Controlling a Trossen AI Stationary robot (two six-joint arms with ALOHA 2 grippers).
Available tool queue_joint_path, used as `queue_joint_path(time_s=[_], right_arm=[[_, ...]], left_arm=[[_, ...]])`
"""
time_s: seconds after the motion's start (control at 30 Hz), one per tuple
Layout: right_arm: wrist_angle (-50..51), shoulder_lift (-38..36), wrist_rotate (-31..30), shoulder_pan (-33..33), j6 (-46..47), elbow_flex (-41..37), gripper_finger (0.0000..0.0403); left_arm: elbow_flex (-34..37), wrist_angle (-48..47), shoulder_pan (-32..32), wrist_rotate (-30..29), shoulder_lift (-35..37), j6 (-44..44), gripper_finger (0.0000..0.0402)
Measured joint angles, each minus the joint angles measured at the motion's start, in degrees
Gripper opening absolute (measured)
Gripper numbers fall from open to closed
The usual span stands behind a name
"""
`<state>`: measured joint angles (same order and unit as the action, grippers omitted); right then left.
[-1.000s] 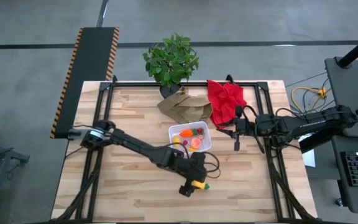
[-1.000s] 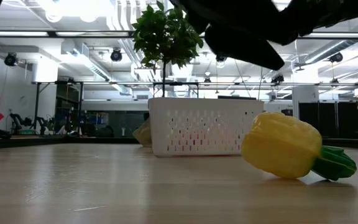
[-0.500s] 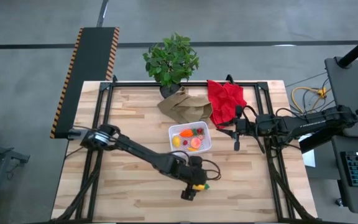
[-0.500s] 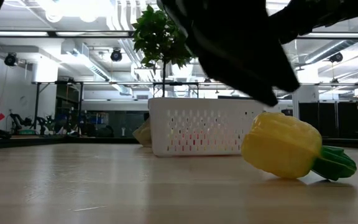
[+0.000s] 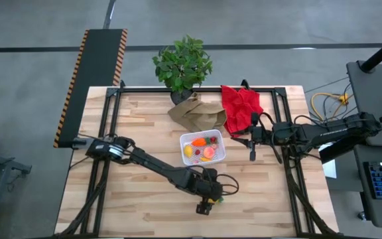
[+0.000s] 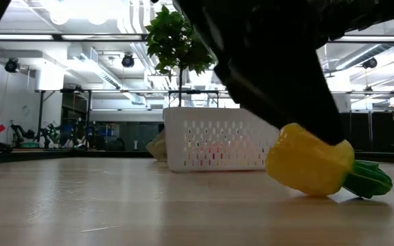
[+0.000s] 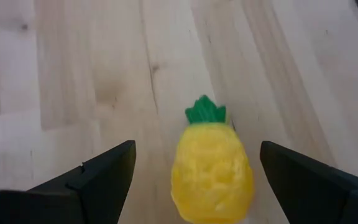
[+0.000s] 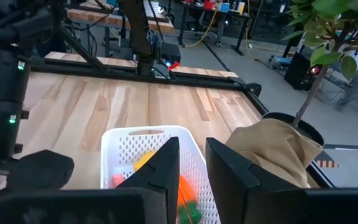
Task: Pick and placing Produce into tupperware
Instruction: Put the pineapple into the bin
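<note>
down at the near side of the table, the left gripper (image 7: 191,180) has its fingers (image 7: 98,174) spread wide on either side of a yellow toy pineapple (image 7: 211,163) with a green top, not closed on it. the pineapple lies on its side on the wooden table (image 5: 138,133); from the low view the arm seems to be touching its upper side, though that is hard to confirm. beyond it sits the white tupperware (image 5: 203,147), holding several small yellow, orange and red pieces. behind that lie a brown paper bag (image 5: 197,113), a red cloth (image 5: 241,106) and a potted plant (image 5: 182,63). the right gripper (image 5: 252,141) waits beside the tupperware, fingers nearly together with only a narrow gap, gripping nothing.
</note>
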<state>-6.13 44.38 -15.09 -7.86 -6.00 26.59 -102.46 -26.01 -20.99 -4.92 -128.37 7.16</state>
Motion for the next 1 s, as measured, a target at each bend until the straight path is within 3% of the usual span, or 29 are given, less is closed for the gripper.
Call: queue_joint_path(time_s=[0.67,1.0], right_arm=[[0.8,0.0,0.0,0.0,1.2,0.0,0.007],[1.4,0.0,0.0,0.0,1.1,0.0,0.007]], left_arm=[[0.4,-0.3,0.2,2.9,-3.1,-0.6,0.0324],[0.3,0.1,0.8,3.2,-3.1,-1.8,0.0213]])
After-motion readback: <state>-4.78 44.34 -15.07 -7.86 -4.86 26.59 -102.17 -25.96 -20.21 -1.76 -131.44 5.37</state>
